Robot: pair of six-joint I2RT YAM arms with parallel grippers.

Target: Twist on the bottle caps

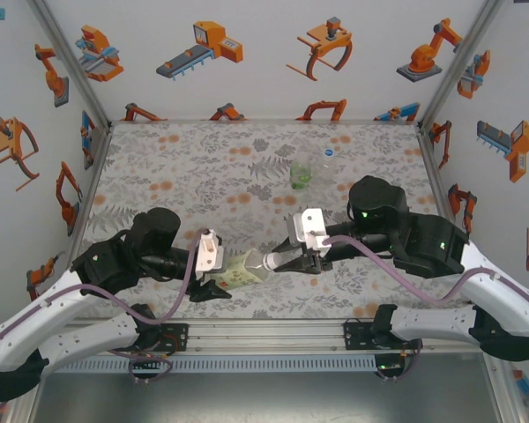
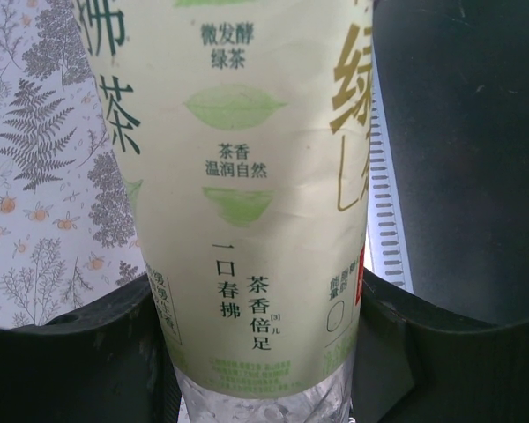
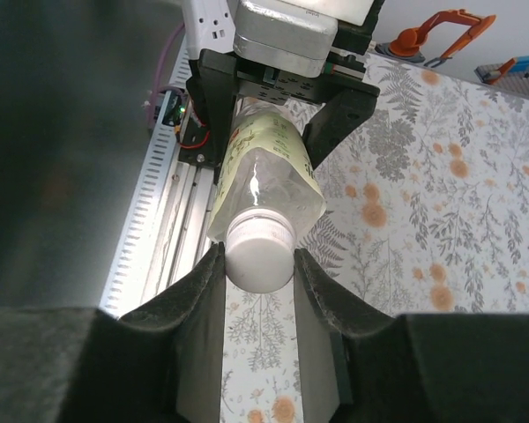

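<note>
Seen from above, two robot arms meet near the front edge of a counter (image 1: 176,185) covered in a grey fern-and-flower print. The left tool (image 1: 217,280) is clamped around the body of a labelled bottle (image 1: 238,273), which lies roughly level with its neck pointing toward the right arm. In the left wrist view, the black fingers (image 2: 88,352) press against both sides of this bottle (image 2: 247,176). Its pale yellow-green label carries Chinese text and leaf drawings.

The right tool (image 1: 278,262) is closed to a narrow gap on the white cap (image 1: 271,262) at the bottle's mouth. In the right wrist view, the white cap (image 3: 258,253) sits on the neck of the bottle (image 3: 264,176), pinched between that tool's two fingers (image 3: 194,300).

Well behind them, toward the back right of the counter, a green-liquid bottle (image 1: 300,176) stands upright. It wears a blue-topped cap (image 1: 329,152).
</note>
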